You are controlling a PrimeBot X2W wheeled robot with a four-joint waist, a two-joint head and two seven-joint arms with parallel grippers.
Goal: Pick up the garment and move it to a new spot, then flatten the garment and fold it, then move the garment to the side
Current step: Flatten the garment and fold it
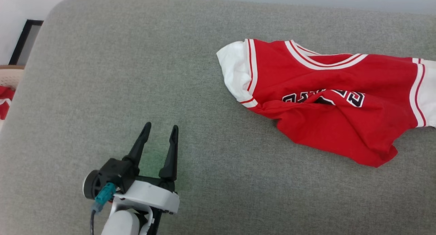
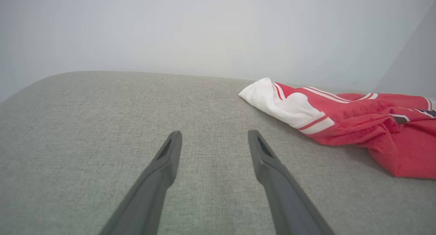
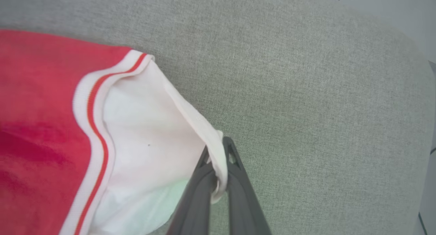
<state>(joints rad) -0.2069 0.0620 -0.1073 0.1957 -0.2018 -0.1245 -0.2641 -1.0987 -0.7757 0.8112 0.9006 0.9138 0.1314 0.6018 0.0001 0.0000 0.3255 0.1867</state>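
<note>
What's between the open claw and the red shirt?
Just bare grey cushion. The head view shows nothing lying from the left claw to the red shirt; the left wrist view agrees.

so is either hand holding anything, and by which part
The right hand is shut on the garment, pinching the edge of its white sleeve. The left hand is open and holds nothing.

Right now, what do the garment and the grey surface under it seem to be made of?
The garment: probably a soft, thin knit cloth, matte; it lies in limp folds and creases, and its striped trim looks ribbed. The grey surface: apparently woven upholstery fabric, matte; a fine flecked weave shows, and its rounded corners suggest padding beneath.
</note>
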